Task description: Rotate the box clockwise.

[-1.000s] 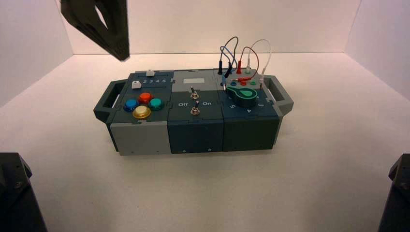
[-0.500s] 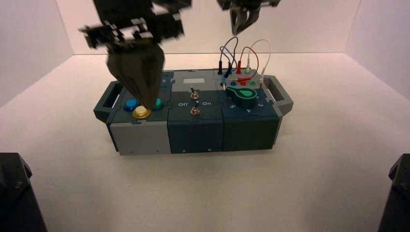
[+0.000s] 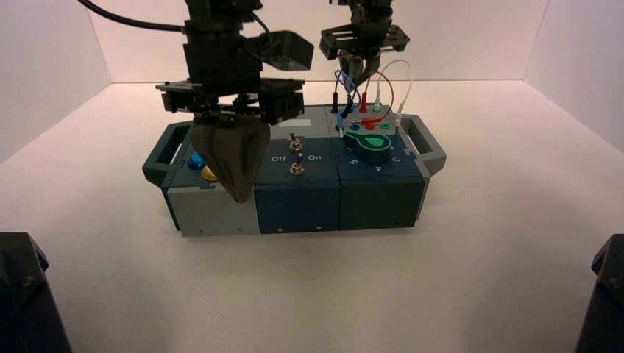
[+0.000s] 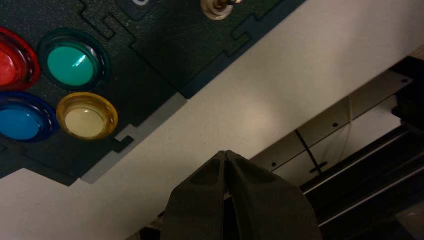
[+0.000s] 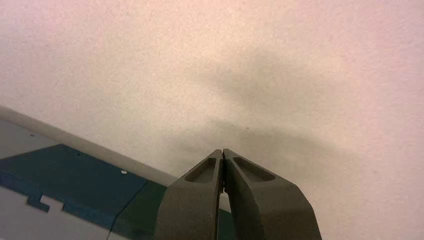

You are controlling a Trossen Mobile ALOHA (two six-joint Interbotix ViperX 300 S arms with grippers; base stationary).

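Because the box [image 3: 298, 209] lies crosswise on the table [image 3: 309, 294], positioning appears in hand, left gripper [image 4: 225, 153] by its near left, right gripper [image 5: 223, 151] behind its far right (both pressed together), opposed pushes, left away, right nearer, being required next.

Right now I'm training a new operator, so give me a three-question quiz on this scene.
1. True or false: the left gripper has its fingers shut.
2. Which button sits beside the blue, red and green ones: A white, B yellow, C black?
3. Fill in: the right gripper is beyond the box's ____ side, seen from above.

Key: 1 true; 2 B; 3 far.
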